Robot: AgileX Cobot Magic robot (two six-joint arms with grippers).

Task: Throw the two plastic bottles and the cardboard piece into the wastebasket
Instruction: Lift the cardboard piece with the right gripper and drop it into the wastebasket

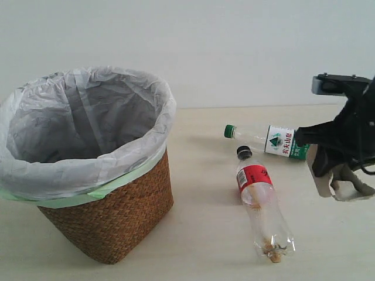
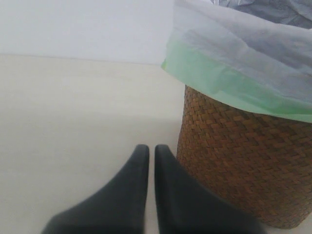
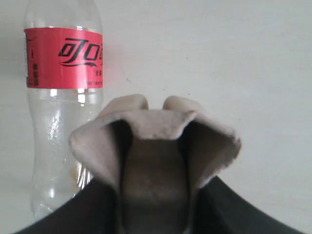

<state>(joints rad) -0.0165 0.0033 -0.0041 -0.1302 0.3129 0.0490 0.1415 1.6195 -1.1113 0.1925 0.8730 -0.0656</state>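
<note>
The wicker wastebasket with its white bag stands at the left; its woven wall fills one side of the left wrist view. My left gripper is shut and empty, raised beside the basket. Two clear bottles lie on the table: the green-capped bottle further back, the black-capped red-label bottle nearer. My right gripper is shut on the grey-beige cardboard piece, held well above the table at the right. The red-label bottle lies beside the cardboard.
The pale wooden table meets a white wall at the back. The basket's bag folds out over its rim with a green band.
</note>
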